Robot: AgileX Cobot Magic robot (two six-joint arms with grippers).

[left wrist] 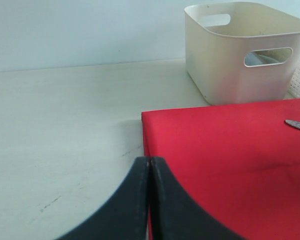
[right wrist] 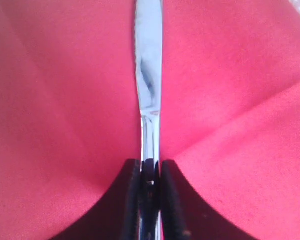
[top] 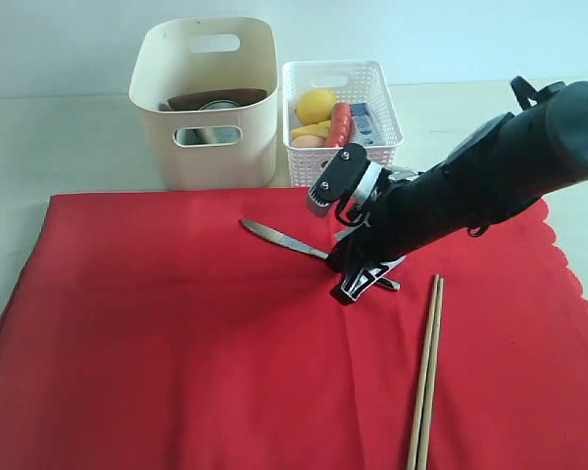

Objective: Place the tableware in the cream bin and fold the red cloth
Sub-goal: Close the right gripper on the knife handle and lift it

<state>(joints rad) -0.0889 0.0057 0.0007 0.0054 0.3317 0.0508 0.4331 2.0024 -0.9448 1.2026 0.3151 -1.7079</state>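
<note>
Exterior view: the right tool (top: 361,281) is down on the cloth (top: 157,343), closed on the handle of the knife (top: 274,235). The blade points away towards the bin (top: 206,108), low over the cloth; I cannot tell whether it has left the fabric. The chopsticks (top: 426,372) lie near the tool, apart from it, on the cloth. The bin stands on the table (top: 59,137) just past the cloth's far edge, beside the basket (top: 343,117) of food, and already holds a brown plate (top: 216,98).

Left wrist view: the left tool (left wrist: 149,172) is shut and empty, hanging over the table at the cloth's corner, well clear of the work. The bin and the knife's tip show at the far side.

Right wrist view: the fingers pinch the handle squarely, with the blade running straight out along the tool's line. A crease in the cloth sits beside the grip, so some fabric may be caught.

The step in hand looks like lifting the knife for the bin. Best done by rising straight up first and watching that the cloth drops free. Then keep the blade level, carry it over the bin's rim rather than the basket, and let go low inside so it does not bounce off the plate.
</note>
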